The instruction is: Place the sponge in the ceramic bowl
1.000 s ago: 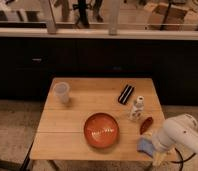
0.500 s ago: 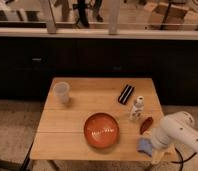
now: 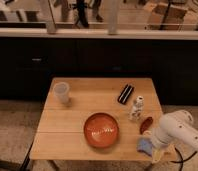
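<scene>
The ceramic bowl (image 3: 100, 129), a large glossy orange-red one, sits at the front middle of the wooden table (image 3: 77, 107). The light-blue sponge (image 3: 142, 145) lies at the table's front right corner, well right of the bowl, partly covered by my arm. My gripper (image 3: 148, 143) is down at the sponge, at the end of the white arm (image 3: 177, 132) that reaches in from the lower right.
A translucent white cup (image 3: 62, 92) stands at the left. A black flat bar (image 3: 125, 93) lies at the back right, with a small white bottle (image 3: 136, 108) in front of it. A dark-red oval piece (image 3: 146, 124) lies just behind the sponge.
The white arm has shifted a little left and back over the front right corner, covering more of the sponge. The bowl and the other things have not moved.
</scene>
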You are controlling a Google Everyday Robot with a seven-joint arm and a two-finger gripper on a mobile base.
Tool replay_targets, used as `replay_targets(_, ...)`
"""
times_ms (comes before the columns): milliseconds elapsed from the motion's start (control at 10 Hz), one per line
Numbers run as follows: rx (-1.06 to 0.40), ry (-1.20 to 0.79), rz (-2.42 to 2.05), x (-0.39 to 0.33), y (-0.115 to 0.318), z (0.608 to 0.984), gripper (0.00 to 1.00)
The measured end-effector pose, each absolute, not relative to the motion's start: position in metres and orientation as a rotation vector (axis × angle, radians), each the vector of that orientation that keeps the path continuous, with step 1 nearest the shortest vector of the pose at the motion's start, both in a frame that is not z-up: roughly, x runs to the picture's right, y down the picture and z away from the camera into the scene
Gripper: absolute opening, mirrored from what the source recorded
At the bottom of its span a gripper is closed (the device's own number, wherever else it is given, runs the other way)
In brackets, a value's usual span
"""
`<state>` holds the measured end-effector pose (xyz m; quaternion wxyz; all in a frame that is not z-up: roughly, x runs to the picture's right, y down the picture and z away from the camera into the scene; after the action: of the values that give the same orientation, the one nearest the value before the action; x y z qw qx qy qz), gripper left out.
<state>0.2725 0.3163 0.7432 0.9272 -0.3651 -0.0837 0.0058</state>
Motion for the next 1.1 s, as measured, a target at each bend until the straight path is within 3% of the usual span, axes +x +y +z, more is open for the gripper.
replay_targets(500, -0.730, -0.228, -0.020, 0.285, 0.333, 0.751, 0.77)
replay_targets(1100, -0.722, -0.284, -0.063, 0.281, 0.341, 0.753, 0.22)
